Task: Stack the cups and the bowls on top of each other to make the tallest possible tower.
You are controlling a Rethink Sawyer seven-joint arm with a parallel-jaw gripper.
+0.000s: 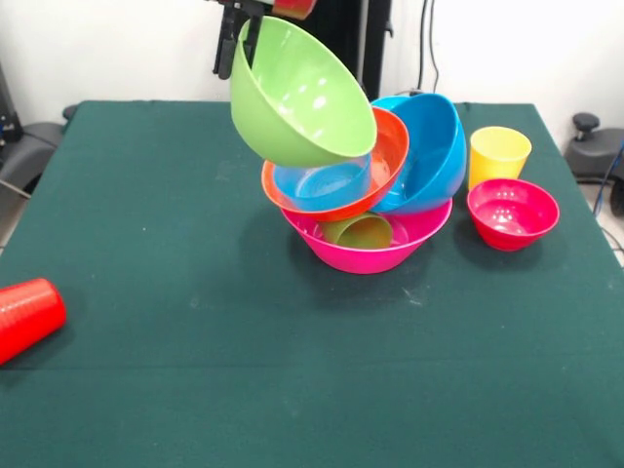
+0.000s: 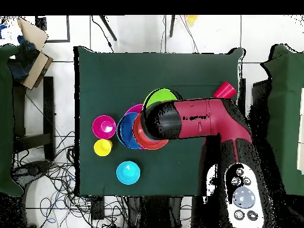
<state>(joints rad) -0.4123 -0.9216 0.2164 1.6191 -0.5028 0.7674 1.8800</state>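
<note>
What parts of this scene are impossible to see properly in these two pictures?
- Front view: the gripper is cut off by the top edge; only its jaws, astride the glossy lime green plastic bowl's rim, are in plain view.
- Overhead view: the red and black arm hides most of the tower.
- Front view: the red plastic cup is cut by the left edge.

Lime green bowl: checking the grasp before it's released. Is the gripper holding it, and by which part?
Yes. The gripper pinches the lime green bowl by its upper rim, tilted over the tower.
</note>
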